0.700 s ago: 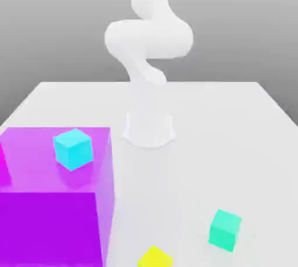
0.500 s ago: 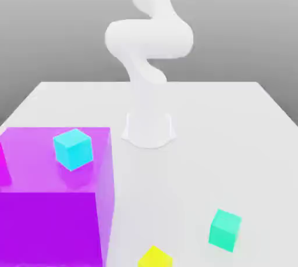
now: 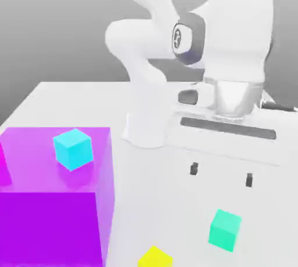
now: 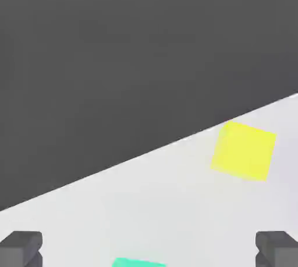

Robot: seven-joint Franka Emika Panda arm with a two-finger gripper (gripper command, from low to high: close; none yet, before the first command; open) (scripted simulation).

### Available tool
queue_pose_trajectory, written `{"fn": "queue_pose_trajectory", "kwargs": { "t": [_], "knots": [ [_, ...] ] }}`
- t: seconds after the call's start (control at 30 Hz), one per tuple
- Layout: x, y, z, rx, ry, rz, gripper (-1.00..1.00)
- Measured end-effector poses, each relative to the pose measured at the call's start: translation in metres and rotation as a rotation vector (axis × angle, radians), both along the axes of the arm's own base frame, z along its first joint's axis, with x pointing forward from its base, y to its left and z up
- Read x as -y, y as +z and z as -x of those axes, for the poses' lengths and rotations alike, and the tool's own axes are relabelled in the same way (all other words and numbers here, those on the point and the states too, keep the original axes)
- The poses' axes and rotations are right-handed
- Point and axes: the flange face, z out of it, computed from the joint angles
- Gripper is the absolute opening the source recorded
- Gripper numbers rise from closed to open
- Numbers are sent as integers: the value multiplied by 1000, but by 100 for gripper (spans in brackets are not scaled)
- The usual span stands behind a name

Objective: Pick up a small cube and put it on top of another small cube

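Yellow small cube (image 3: 155, 257) at the exterior view's bottom edge; just beyond, lower right, the small mint-green cube (image 3: 225, 230) sits on the white table (image 3: 70, 102). Above it hangs the white gripper (image 3: 222, 174) — fingers spread wide, empty. Left — a sky-blue cube (image 3: 73, 148) atop a large magenta block (image 3: 46, 225).

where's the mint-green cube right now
The mint-green cube sits on the white table near the front, toward the exterior view's right, right of the yellow cube and below the open gripper.
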Motion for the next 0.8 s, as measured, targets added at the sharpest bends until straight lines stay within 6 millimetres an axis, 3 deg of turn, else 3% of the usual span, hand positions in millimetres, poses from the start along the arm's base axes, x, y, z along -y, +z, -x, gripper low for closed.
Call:
{"fn": "queue_pose_trajectory", "kwargs": {
  "t": [0.13,0.3,0.33,0.53,0.73,0.8],
  "knots": [
    [-19,-65,25,-104,-67,-35,0],
    [-23,-128,30,-123,-80,-42,0],
    [-23,-135,31,-123,-79,-41,-100],
    [-23,-138,31,-122,-78,-42,-100],
    [-23,-80,31,-121,-82,-41,-100],
    [-10,-70,21,-121,-170,-46,-100]
  ]
}}
